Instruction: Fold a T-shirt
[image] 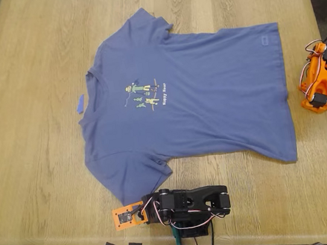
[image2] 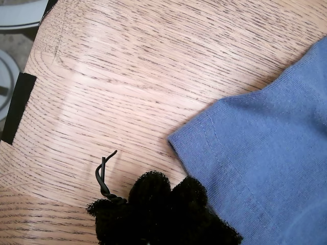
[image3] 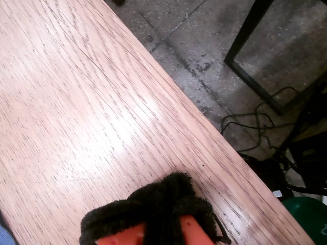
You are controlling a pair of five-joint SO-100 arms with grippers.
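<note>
Exterior view: T-shirt [image: 197, 102] flat, unfolded. My first gripper [image2: 166, 204] near sleeve hem, my second gripper [image3: 153, 214] over bare table [image3: 76, 102]; finger states unclear. Risk: snagging one layer, bunching.

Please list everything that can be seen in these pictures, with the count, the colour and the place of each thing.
T-shirt: one, slate-blue, spread flat on the table, small cartoon print on the chest.
Scrap: one, small, blue, on the wood beside the collar.
Table: one, light wood, under everything.
Cables: dark, on the grey floor beside the table.
My first gripper: black padded tips, at the sleeve hem, near the exterior view's bottom edge.
My second gripper: black padding over orange, above bare wood near the table edge.
</note>
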